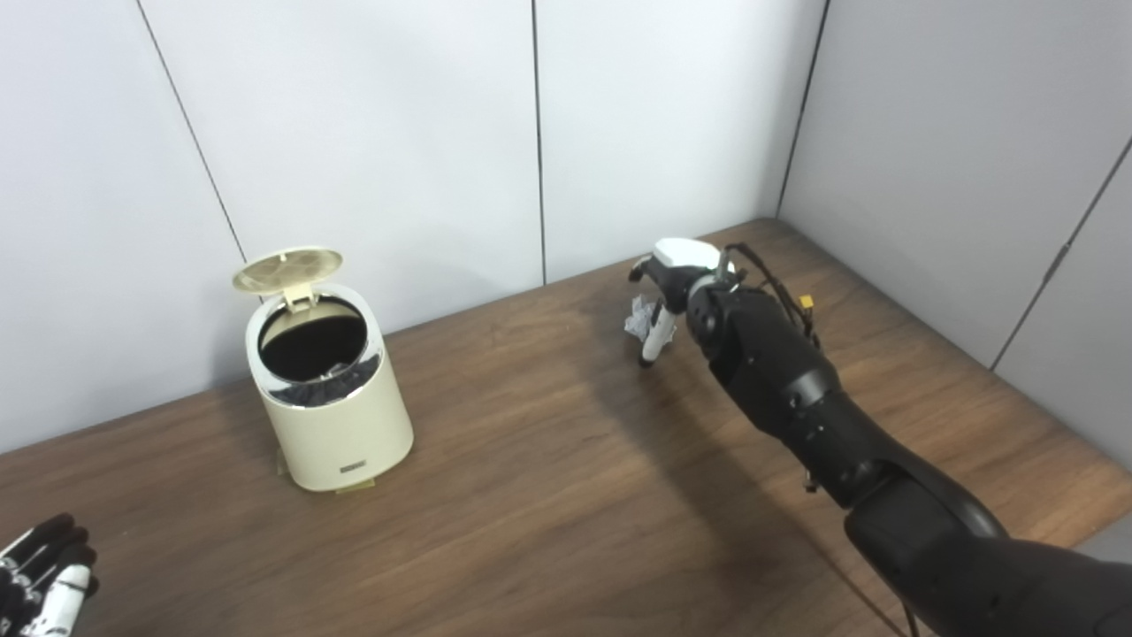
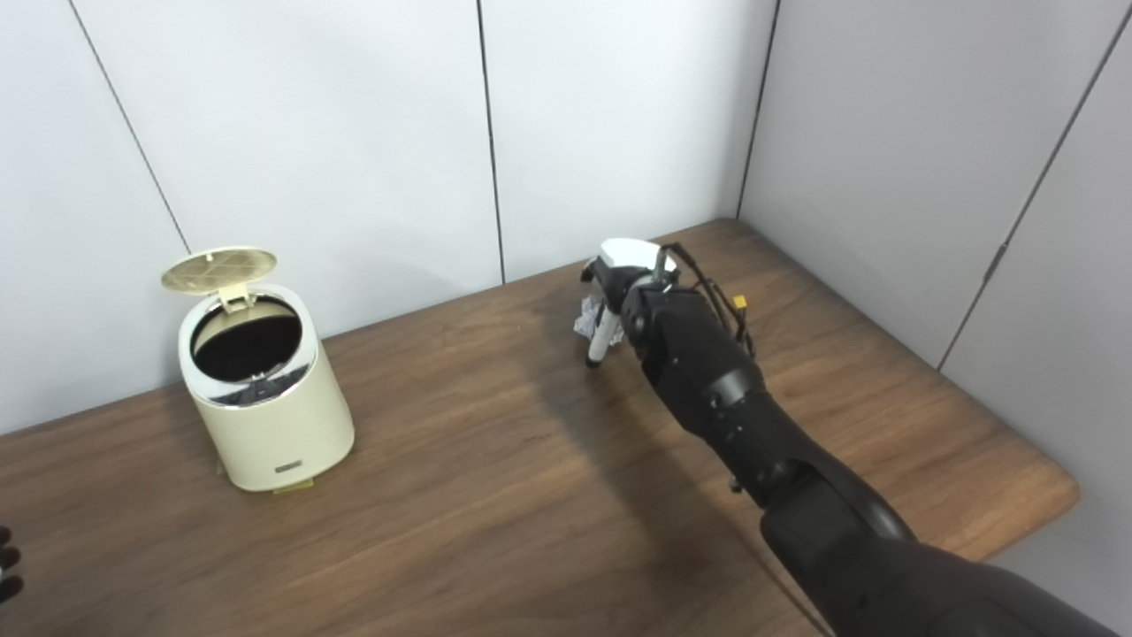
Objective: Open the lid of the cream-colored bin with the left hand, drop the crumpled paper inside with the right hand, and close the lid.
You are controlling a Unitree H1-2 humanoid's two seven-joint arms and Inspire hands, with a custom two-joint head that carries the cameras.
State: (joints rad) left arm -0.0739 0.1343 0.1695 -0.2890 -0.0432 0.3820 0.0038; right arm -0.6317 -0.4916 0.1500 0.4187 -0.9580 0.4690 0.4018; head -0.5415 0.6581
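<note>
With the lid up, close the right hand on the paper near the tabletop's far edge, carry it above the bin, then release; left hand idles, grip unclear.

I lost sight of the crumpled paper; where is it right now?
The crumpled paper is at the far right-centre of the table, within the fingers of the right hand, well right of the open cream-colored bin.
</note>
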